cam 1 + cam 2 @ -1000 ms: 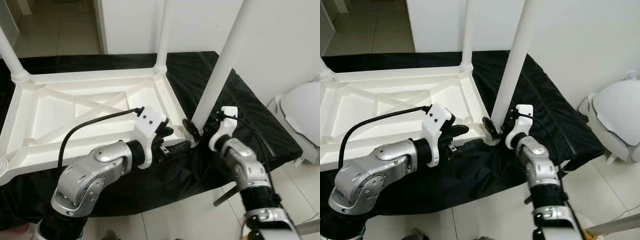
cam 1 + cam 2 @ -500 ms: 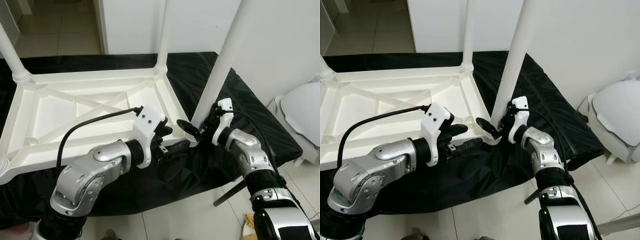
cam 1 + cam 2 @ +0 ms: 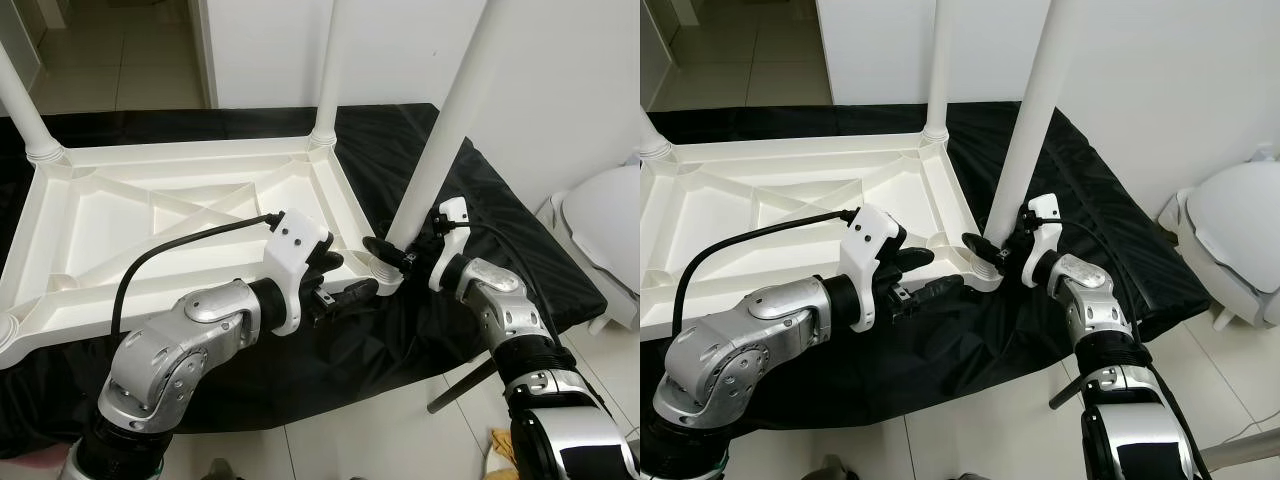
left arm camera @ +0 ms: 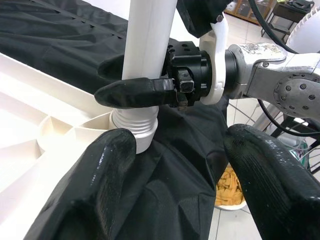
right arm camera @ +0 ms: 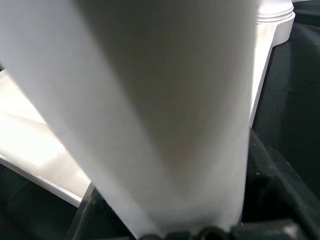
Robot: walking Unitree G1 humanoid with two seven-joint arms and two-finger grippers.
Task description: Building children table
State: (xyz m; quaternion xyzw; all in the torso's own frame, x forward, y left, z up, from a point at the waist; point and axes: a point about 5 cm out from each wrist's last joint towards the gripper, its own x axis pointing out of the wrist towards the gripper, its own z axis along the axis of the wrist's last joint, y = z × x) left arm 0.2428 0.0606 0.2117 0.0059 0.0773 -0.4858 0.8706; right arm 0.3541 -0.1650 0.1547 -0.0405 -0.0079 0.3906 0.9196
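Home room: tiled floor (image 3: 110, 60), white walls (image 3: 560, 90).

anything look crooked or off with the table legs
Yes: the near right leg leans, tilting away from the upright far leg. Its threaded end sits at the corner socket of the upturned table with threads exposed. The right claw is shut on it; the left claw is open nearby.
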